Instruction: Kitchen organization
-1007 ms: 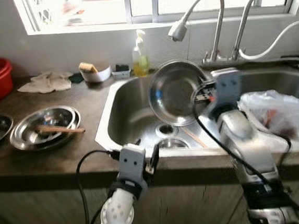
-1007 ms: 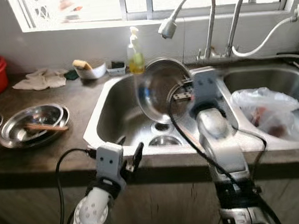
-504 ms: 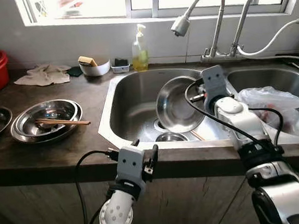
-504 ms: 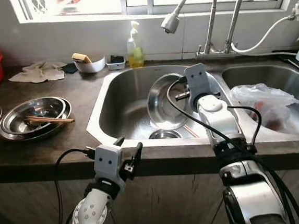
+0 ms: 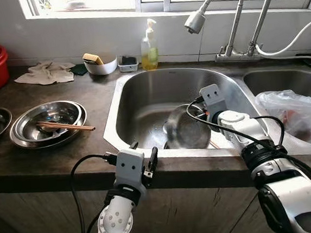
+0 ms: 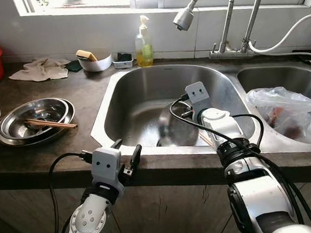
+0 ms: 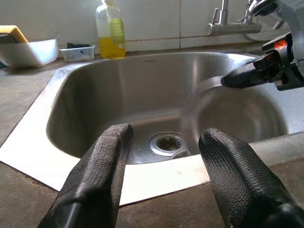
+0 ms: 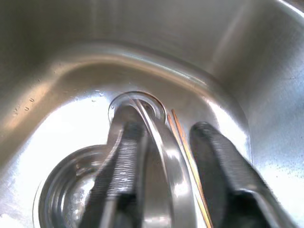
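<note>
Steel bowl (image 5: 187, 131), a second ago raised over the left sink basin (image 5: 143, 104), has been lowered near the basin floor by the drain, rim loose between right gripper's open fingers; left gripper (image 7: 164, 178) parted wide, idle at counter's front edge; release judged under way.

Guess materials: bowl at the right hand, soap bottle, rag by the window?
Bowl: polished steel by its mirror glare, just let go by the right hand. Soap bottle: clear plastic, yellow liquid showing through. Rag: off-white cloth, likely cotton, crumpled in soft folds.
</note>
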Robot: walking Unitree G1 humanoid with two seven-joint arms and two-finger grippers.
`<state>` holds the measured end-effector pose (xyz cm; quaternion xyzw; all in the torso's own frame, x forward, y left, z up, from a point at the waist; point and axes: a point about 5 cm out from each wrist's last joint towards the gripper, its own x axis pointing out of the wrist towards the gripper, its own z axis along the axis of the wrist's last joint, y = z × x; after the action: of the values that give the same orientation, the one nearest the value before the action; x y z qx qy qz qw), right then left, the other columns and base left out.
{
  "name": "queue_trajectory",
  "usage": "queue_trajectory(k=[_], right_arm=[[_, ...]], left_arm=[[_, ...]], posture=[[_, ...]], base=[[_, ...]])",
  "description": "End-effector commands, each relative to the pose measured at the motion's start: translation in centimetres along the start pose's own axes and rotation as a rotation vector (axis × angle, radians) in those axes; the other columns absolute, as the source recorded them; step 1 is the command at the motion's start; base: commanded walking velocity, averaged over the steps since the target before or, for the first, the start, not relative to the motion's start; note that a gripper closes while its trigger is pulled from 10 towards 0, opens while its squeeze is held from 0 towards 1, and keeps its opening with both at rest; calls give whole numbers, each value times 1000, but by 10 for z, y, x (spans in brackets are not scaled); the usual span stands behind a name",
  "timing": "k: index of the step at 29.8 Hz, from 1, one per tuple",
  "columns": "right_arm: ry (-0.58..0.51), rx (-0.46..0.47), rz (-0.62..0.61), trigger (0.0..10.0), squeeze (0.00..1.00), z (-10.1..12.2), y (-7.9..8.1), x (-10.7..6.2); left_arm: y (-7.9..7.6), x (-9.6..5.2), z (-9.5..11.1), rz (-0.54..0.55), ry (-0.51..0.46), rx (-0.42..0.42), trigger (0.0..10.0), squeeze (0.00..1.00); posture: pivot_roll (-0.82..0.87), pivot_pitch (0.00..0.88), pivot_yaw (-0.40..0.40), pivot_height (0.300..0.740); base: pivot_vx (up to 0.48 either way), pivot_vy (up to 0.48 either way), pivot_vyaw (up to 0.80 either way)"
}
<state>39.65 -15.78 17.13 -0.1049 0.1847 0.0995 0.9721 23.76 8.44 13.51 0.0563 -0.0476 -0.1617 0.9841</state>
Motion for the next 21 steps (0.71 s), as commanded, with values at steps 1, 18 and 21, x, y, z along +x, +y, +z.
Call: queue_trajectory(k=[1, 18, 21], right_arm=[[-31, 8, -16, 10000, 1000, 10, -7, -1], [-523, 89, -168, 10000, 0, 49, -16, -50], [-619, 111, -177, 10000, 0, 41, -8, -75]], left_arm=[[0, -2, 3, -5, 2, 9, 10000, 0], [1, 2, 3, -7, 5, 10, 10000, 0], [1, 4, 3, -11, 1, 10, 10000, 0]], posture=[[23, 34, -78, 740], [13, 16, -64, 740], [8, 6, -57, 740]], base=[[0, 0, 0], [0, 0, 0], [0, 0, 0]])
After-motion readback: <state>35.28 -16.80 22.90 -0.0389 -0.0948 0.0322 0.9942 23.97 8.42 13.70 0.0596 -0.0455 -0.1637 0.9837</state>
